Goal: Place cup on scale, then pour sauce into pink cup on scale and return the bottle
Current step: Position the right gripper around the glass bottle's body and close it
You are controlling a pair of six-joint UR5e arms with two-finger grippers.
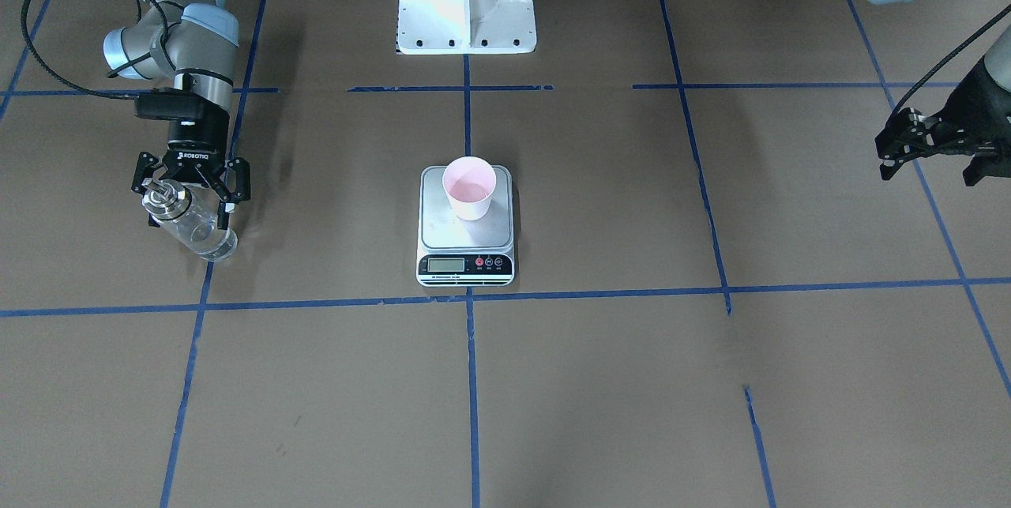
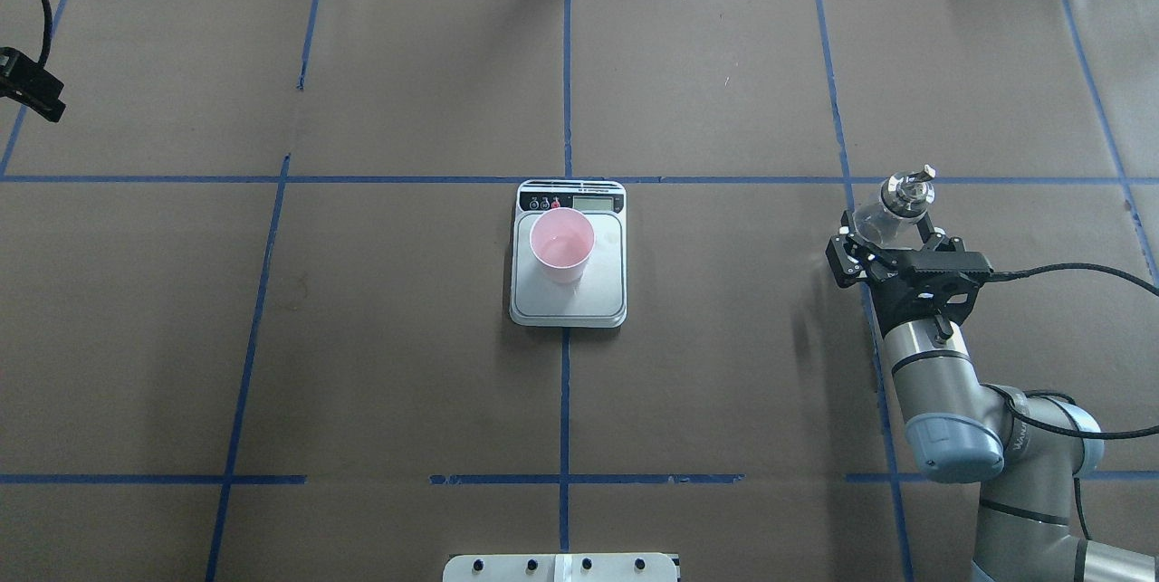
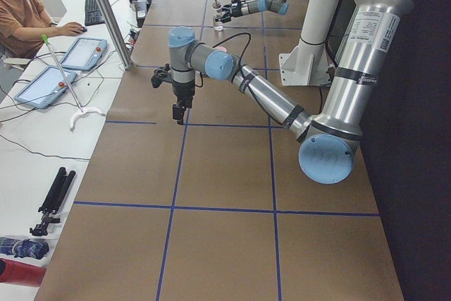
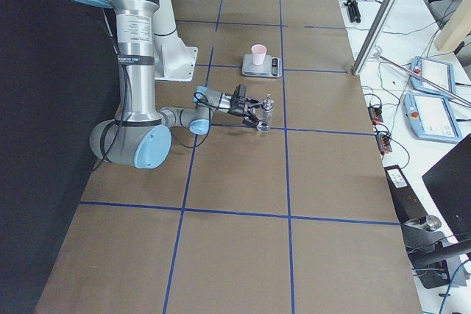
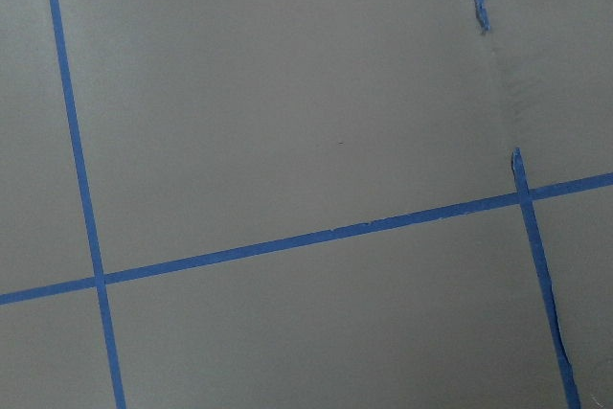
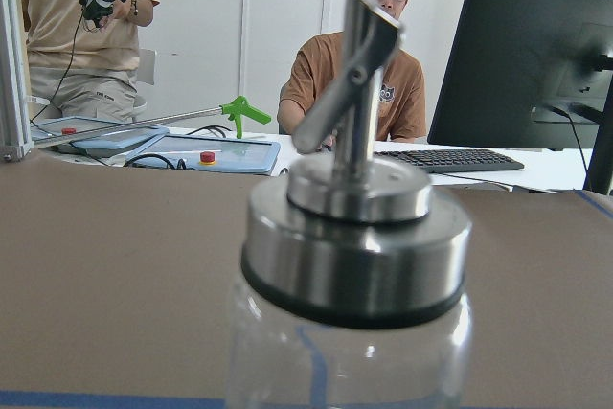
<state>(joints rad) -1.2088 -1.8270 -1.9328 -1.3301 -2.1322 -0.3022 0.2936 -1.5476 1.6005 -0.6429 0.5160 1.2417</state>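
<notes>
Near the left edge of the table, toward its far side, the left gripper hangs with its fingers spread and nothing between them. At the middle of the table sits the scale, its display turned to the far edge. The cup stands upright on the platform, mouth up, toward the display end and a little left of centre, so we count the first step as done. A glossy patch low inside the cup does not settle whether the pour has been made.

Toward the right edge, the bottle appears to stand on the table, upright, with its long axis vertical. Its spout slants up and away from the scale, toward the far right corner. The right gripper reaches in level from the near side, a finger on either side of the glass; whether it presses or stands just clear we cannot tell. If the pour is done, we judge that only letting go and backing off are left; if not, pouring and returning the bottle are still to come.
</notes>
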